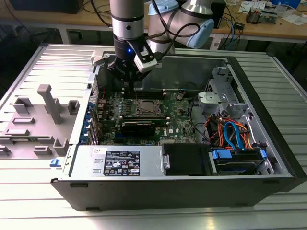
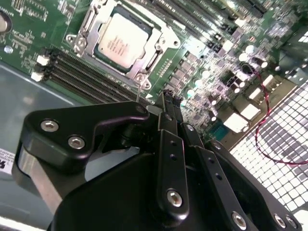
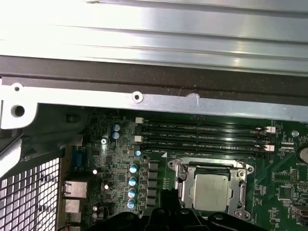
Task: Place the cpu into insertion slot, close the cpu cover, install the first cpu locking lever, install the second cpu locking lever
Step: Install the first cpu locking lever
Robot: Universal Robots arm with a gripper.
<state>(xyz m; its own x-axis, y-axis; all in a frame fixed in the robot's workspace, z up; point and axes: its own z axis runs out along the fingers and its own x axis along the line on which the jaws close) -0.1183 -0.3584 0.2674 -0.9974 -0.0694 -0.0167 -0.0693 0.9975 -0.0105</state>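
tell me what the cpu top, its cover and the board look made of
The cpu: metal top, matte silver-grey, soft even sheen. The cpu cover: thin sheet metal, probably steel, bright glints along edges. The board: likely fibreglass laminate, glossy green coating.

Your arm holds the gripper (image 1: 125,84) pointing straight down. Its jaws are closed, fingertips (image 2: 166,99) meeting in one narrow tip.

Overhead light makes the ribbed silver metal table (image 1: 144,218) glare white at six o'clock in the exterior view and at twelve o'clock in the first wrist view. The flat silver-grey square chip (image 2: 120,41) gleams palely in the second wrist view.
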